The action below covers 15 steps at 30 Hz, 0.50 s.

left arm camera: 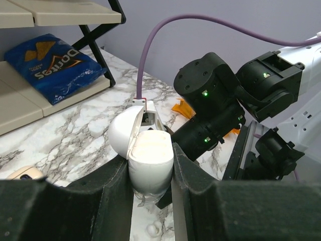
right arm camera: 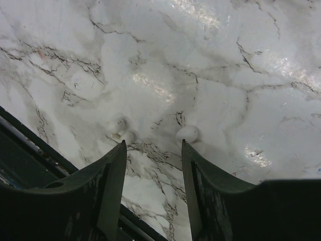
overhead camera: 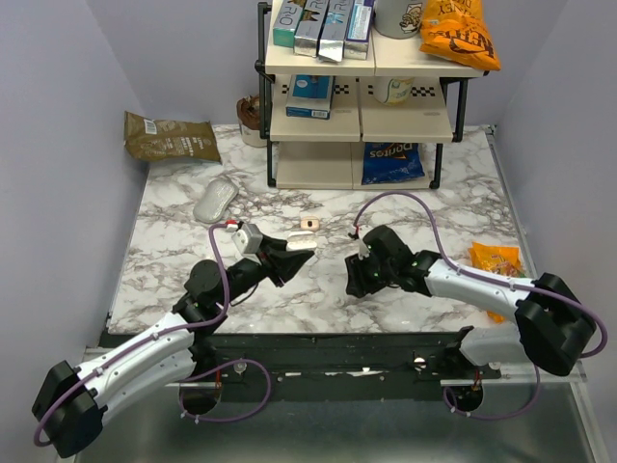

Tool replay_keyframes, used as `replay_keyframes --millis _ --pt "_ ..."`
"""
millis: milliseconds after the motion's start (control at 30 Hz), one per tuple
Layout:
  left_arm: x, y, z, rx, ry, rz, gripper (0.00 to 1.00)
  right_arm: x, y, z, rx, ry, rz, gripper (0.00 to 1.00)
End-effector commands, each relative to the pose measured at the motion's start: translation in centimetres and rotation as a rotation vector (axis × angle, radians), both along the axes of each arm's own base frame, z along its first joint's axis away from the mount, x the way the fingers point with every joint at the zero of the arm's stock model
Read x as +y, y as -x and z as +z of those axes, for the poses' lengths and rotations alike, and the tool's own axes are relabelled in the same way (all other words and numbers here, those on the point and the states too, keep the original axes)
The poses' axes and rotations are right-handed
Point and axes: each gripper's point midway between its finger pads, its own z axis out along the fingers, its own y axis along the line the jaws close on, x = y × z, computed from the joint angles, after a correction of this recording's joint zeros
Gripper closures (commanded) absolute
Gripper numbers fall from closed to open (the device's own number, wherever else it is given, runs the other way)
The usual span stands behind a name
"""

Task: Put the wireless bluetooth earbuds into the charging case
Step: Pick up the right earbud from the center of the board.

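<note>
My left gripper [overhead camera: 294, 256] is shut on the white oval charging case [overhead camera: 301, 243] and holds it above the marble table. In the left wrist view the case [left arm camera: 150, 155] sits between the fingers with its lid [left arm camera: 122, 131] hinged open. My right gripper [overhead camera: 359, 285] points down at the table, open and empty. In the right wrist view [right arm camera: 153, 145] two small white earbuds lie on the marble just past its fingertips, one on the left [right arm camera: 120, 129] and one on the right [right arm camera: 188, 133]. A tiny tan piece with a dark centre [overhead camera: 308, 224] lies just beyond the case.
A shiny grey oval container lies at the back left. A shelf rack [overhead camera: 357, 96] with a blue Doritos bag [overhead camera: 391, 162] stands at the back. An orange snack packet [overhead camera: 496, 260] lies at the right, a brown bag [overhead camera: 172, 138] at the far left.
</note>
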Motion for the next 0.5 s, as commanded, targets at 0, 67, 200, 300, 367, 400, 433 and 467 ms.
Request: replay_keyframes --millis 0,67,200,300,367,400,433,467 --pt "-0.3 0.0 0.1 -0.003 0.001 -0.002 1.0 0.2 -0.3 -0.5 -0.001 0.019 0.005 0.45" --pt "-0.4 0.0 -0.1 0.0 -0.004 -0.003 1.0 0.0 -0.3 -0.9 0.007 0.035 -0.009 0.45" --pt "-0.4 0.1 -0.1 -0.002 -0.008 -0.002 1.0 -0.1 -0.4 -1.3 0.011 0.045 -0.022 0.45" --pt "-0.4 0.1 -0.2 0.0 -0.011 -0.002 1.0 -0.3 -0.7 -1.2 0.002 0.054 -0.035 0.45" --pt "-0.5 0.1 -0.3 0.001 -0.012 -0.003 1.0 -0.5 -0.8 -1.3 0.002 0.063 -0.043 0.45" --pt "-0.5 0.1 -0.2 0.0 -0.011 -0.005 1.0 -0.5 -0.8 -1.4 0.0 0.066 -0.044 0.45" --pt "-0.5 0.1 -0.3 0.003 -0.013 -0.005 1.0 -0.6 -0.9 -1.5 0.001 0.074 -0.052 0.45" --pt "-0.5 0.1 -0.4 0.004 -0.014 -0.005 1.0 -0.6 -0.9 -1.5 0.003 0.077 -0.052 0.45"
